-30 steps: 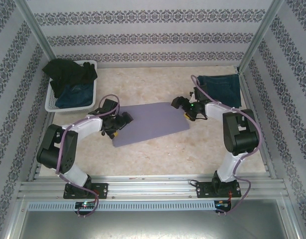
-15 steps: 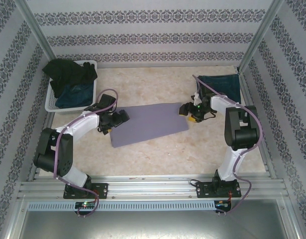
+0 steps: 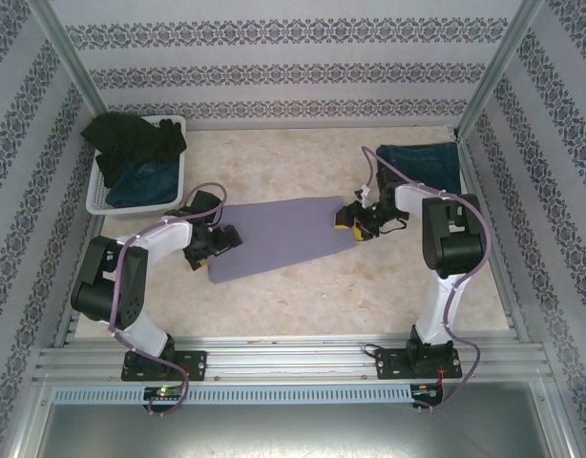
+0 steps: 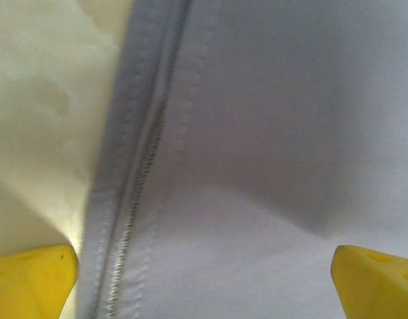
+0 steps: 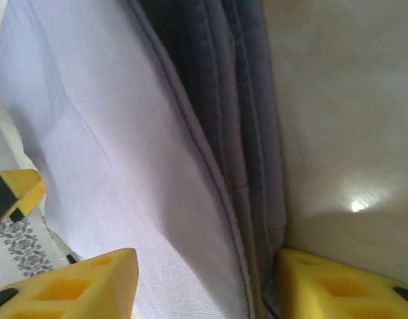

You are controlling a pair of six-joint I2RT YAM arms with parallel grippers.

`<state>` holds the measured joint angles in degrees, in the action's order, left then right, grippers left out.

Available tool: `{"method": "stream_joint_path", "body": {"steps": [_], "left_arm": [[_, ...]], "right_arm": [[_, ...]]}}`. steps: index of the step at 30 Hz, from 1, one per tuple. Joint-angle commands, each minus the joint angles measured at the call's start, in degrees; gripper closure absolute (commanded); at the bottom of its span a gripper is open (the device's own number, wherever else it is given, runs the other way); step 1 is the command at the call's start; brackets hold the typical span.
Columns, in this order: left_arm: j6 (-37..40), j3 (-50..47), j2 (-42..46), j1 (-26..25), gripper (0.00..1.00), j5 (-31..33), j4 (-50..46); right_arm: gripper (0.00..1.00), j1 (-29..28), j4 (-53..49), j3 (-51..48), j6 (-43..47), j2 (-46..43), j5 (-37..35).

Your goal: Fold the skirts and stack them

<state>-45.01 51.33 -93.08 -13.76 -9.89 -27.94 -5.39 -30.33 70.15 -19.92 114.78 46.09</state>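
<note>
Lying flat mid-table, your lavender skirt [image 3: 283, 234] spans between both arms; a folded denim skirt [image 3: 422, 167] sits far right, and a black skirt [image 3: 131, 138] tops the basket [image 3: 97, 200] far left. Your left gripper [image 3: 219, 240] hangs released over the lavender's left edge; your right gripper [image 3: 345, 219] straddles its right hem, jaws parted.

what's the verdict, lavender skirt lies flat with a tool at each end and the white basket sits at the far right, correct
Not quite: the white basket sits at the far left, as the top external view shows. The lavender skirt does lie flat, with the left tool and the right tool at its ends.
</note>
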Motion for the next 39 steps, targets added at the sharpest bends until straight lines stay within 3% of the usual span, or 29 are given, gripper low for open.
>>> {"method": "stream_joint_path", "body": {"steps": [1,4,7,16,20,24,29,33,35,39], "left_arm": [[0.2,-2.4,-3.8,0.4,0.0,-3.0,3.2],[0.7,-2.4,-3.5,0.4,0.0,-3.0,3.3],[1.1,-2.4,-3.3,0.4,0.0,-3.0,3.3],[2.2,-0.9,-1.4,0.4,0.01,-3.1,2.7],[2.6,-0.3,-3.4,0.3,0.18,-6.1,4.4],[2.9,2.5,-3.9,-0.2,0.18,-7.0,2.1],[4.1,9.0,3.2,-1.8,0.14,-1.1,-5.0],[4.5,15.4,2.2,-6.5,0.17,-5.3,-4.7],[3.3,18.8,-2.0,-9.3,0.25,-7.4,-4.5],[-0.6,21.9,-11.0,-13.1,0.58,-12.6,3.2]], "right_arm": [[0.61,-1.8,6.7,0.8,-4.8,2.6,3.4],[0.84,-1.9,7.5,0.9,-5.6,1.7,0.7],[1.0,-0.9,6.6,0.5,-5.7,-1.6,-2.8],[1.0,-3.5,-10.1,5.1,2.4,-12.6,-23.0],[1.0,-7.9,-15.4,9.2,4.9,-14.4,-32.8],[1.0,-12.2,-19.3,13.1,6.6,-13.0,-36.3],[1.0,-13.1,-16.5,10.7,4.9,-12.1,-35.3],[1.0,-12.7,-13.7,7.8,3.7,-11.6,-34.5],[1.0,-12.2,-12.2,6.8,2.7,-11.9,-33.4],[1.0,-11.4,-9.7,5.0,1.4,-12.9,-31.8]]}}
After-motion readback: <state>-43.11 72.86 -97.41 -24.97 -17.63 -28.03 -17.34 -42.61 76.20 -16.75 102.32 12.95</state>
